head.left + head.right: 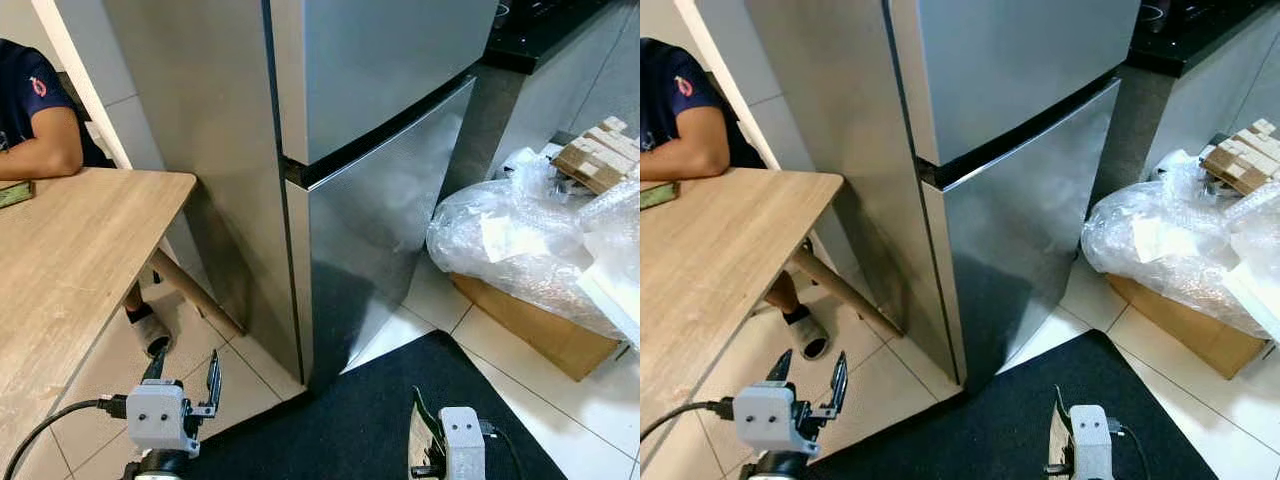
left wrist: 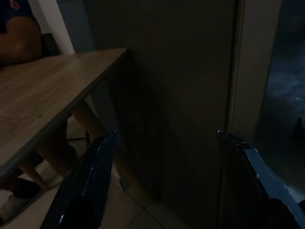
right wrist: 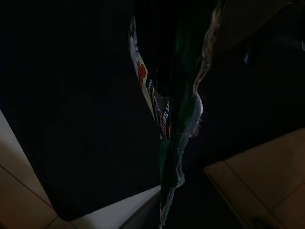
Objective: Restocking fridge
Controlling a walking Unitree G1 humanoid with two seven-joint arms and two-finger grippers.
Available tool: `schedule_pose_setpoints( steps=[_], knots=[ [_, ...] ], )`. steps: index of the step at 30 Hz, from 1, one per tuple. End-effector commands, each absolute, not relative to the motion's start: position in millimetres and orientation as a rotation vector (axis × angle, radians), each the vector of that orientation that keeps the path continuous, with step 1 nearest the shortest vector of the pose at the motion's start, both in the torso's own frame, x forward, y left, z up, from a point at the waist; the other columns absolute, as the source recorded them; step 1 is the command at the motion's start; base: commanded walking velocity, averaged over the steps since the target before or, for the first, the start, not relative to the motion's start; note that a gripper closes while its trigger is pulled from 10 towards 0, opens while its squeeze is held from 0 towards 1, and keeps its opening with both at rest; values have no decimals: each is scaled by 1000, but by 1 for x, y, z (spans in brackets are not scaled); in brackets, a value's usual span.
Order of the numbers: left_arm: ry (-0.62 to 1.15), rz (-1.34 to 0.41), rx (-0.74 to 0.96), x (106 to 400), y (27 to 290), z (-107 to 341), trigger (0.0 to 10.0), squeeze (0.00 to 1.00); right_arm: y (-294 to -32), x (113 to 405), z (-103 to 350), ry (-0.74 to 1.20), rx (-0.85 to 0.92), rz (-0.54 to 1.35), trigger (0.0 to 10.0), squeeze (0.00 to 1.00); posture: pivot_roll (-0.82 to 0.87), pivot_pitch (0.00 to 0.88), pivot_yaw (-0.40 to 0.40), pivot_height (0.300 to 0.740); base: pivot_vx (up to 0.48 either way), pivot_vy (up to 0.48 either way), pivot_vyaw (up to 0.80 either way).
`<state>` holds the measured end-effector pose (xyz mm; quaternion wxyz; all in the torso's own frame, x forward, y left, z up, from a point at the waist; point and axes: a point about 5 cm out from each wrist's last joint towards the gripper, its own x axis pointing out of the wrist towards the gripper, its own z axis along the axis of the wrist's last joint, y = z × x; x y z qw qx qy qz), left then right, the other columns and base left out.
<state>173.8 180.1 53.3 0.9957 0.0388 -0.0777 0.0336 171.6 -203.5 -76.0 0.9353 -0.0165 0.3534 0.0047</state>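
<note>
Two doors on the fridge (image 1: 380, 150), both shut, so I judge nothing has gone in yet. From the left eye I read the fridge at twelve o'clock, standing between a wooden table (image 1: 70, 250) at nine and a cardboard box (image 1: 540, 330) heaped with plastic wrap (image 1: 520, 240) at three. A person (image 1: 40, 130) sits at the table's far end, forearm on the top. My left gripper (image 1: 183, 375) sits low at seven o'clock, fingers spread and carrying nothing, presumably kept free to pull a door. My right gripper (image 1: 425, 430) is at five o'clock over the dark mat (image 1: 350, 420).

The right eye shows the same layout, slightly shifted.

The left wrist camera, dim, confirms two parted black fingers (image 2: 90, 181) aimed at the fridge's side panel, table edge alongside.

The right wrist camera is very dark: a printed snack packet (image 3: 164, 124) hangs in front of the lens. I judge it the stock item, held; the grip itself I cannot tell.
</note>
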Motion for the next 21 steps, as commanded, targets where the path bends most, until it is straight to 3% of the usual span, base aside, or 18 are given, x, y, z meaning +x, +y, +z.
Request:
schedule_pose_setpoints(
  steps=[1,9,16,21],
  knots=[
    [-123,78,88,172,185,50,10000,0,-204,174,-75,719,-38,8,10000,0,-138,23,57,740,0,0,0],
    [-63,145,74,184,208,44,10000,0,-205,176,-73,689,-66,-6,10000,0,-137,5,57,740,0,0,0],
    [-85,161,32,199,206,50,10000,0,-208,184,-66,634,-105,-36,10000,0,-131,10,61,740,0,0,0],
    [-127,69,41,218,195,58,10000,0,-210,187,-64,621,-118,-41,10000,0,-135,23,60,740,0,0,0]
  ],
)
